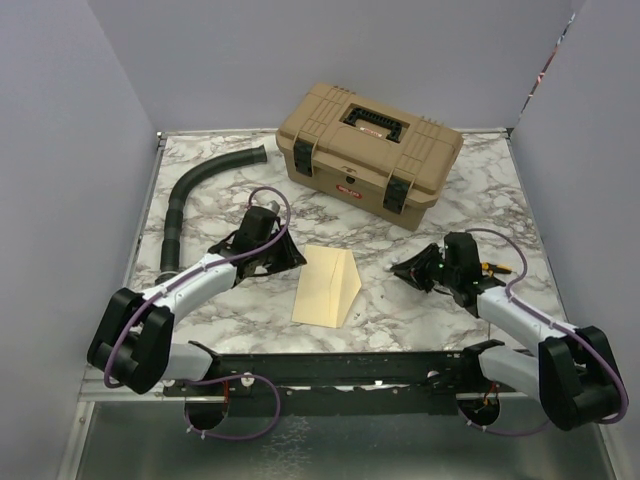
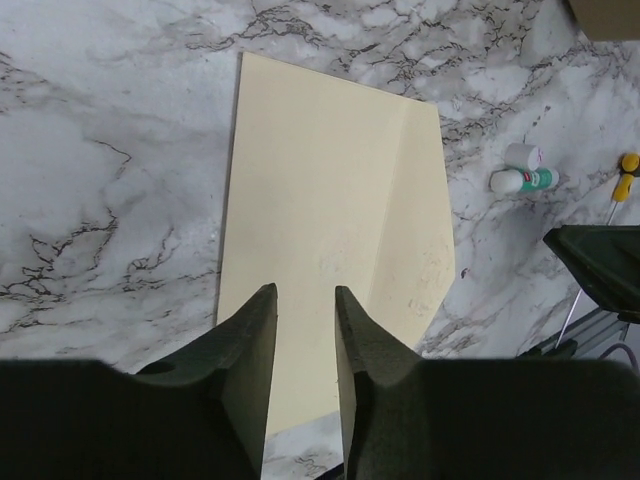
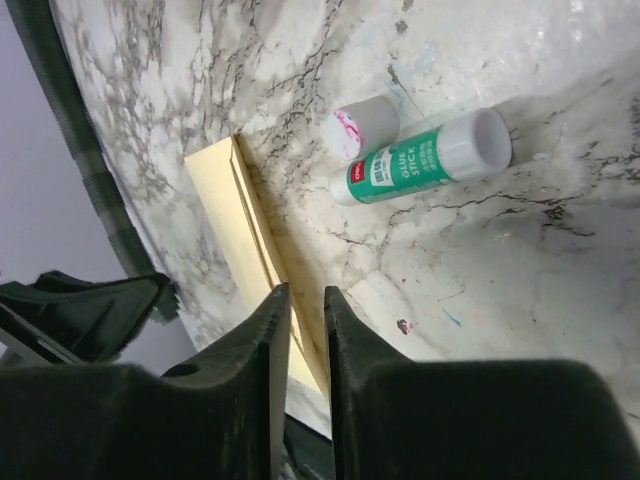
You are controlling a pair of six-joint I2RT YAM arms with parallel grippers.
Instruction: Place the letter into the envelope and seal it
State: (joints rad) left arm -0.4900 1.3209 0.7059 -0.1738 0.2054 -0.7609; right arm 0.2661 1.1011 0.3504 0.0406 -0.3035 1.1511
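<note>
The pale yellow envelope [image 1: 322, 288] lies on the marble table between the two arms, its flap [image 1: 352, 278] raised on the right. The left wrist view shows it from above [image 2: 320, 220], flap [image 2: 422, 210] on the right. My left gripper [image 1: 296, 258] hovers over the envelope's left edge, jaws [image 2: 305, 290] a little apart with nothing between them. To the right of the flap, my right gripper [image 1: 402, 270] is low, jaws [image 3: 307, 290] narrowly apart and empty, pointing at the envelope's edge [image 3: 228, 195]. The letter is hidden.
A glue stick [image 3: 420, 158] and its loose cap [image 3: 362, 128] lie on the table just right of the envelope. A yellow-handled screwdriver [image 2: 627, 165] lies farther right. A tan toolbox [image 1: 370, 150] stands at the back, and a black hose [image 1: 185, 205] curves along the left.
</note>
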